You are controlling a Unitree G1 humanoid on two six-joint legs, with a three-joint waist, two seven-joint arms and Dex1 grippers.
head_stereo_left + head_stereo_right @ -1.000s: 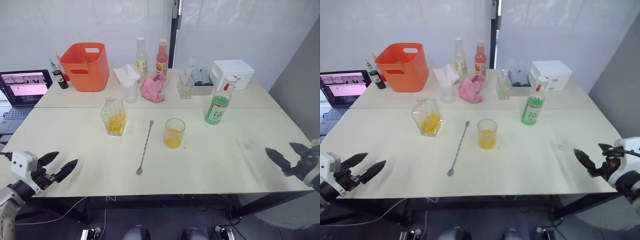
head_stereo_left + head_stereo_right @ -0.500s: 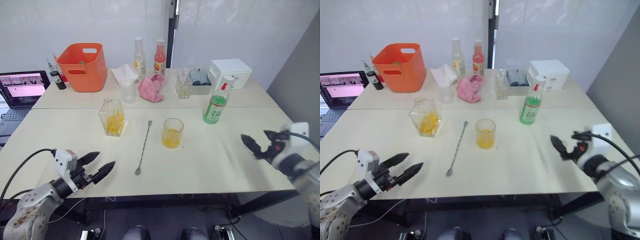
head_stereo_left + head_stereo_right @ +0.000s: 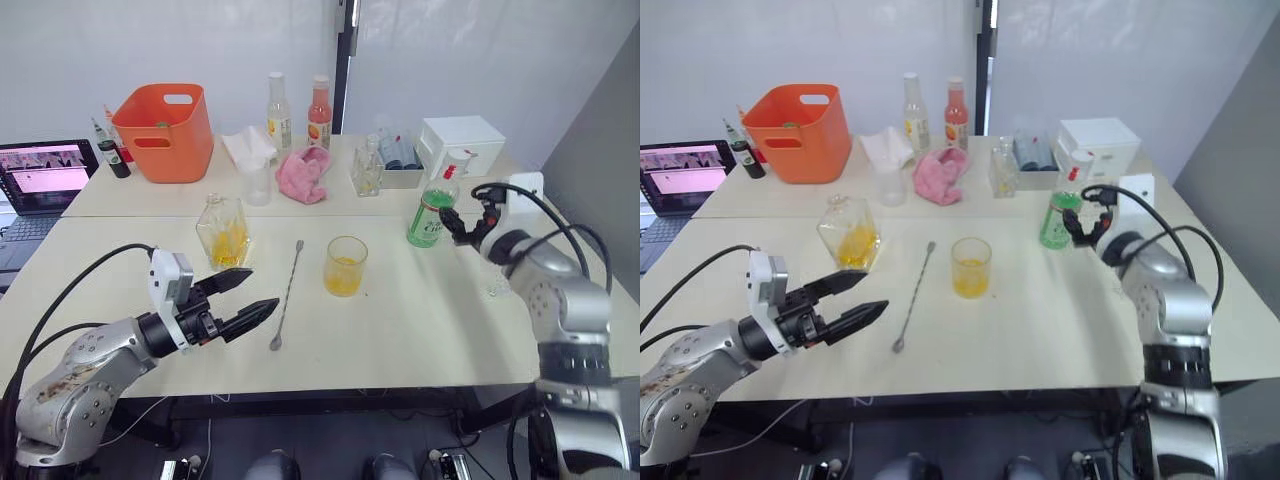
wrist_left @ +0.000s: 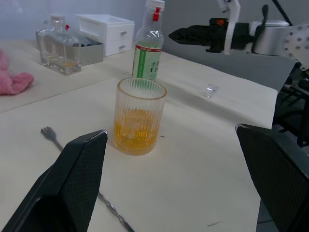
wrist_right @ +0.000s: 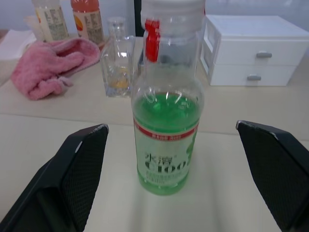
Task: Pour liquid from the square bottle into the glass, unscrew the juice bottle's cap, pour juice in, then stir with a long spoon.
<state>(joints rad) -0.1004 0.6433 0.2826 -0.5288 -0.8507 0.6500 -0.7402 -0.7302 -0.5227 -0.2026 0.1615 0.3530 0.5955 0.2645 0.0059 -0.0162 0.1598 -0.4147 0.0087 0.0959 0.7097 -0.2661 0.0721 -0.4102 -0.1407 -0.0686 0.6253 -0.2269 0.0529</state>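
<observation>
pale cream surface (image 3: 420, 320) carrying the set pieces: near its middle stands the glass (image 3: 347, 266), a ribbed clear tumbler holding a shallow layer of orange-yellow liquid, upright; just beside it on the robot's left lies the long spoon (image 3: 289, 294), a thin silver bar spoon flat on the surface, bowl end toward the robot. further left stands the square bottle (image 3: 226, 233), short clear glass with orange-yellow liquid in its lower part. to the right of the glass stands the juice bottle (image 5: 167, 123), clear plastic with green juice (image 5: 166, 109) and a white label printed in green and red, upright, its cap (image 5: 172, 7) on the neck above a red tab. left hand (image 3: 247, 298), fingers spread apart and holding nothing, hovers well above the surface near the spoon's bowl end, pointing toward the glass. right hand (image 3: 1073, 224), fingers apart and empty, sits just beside the juice bottle, facing it, not touching. at the rear: orange plastic tub (image 3: 166, 130), pink cloth (image 3: 304, 173), white drawer box (image 3: 461, 144), open laptop (image 3: 44, 172) at the left edge.
</observation>
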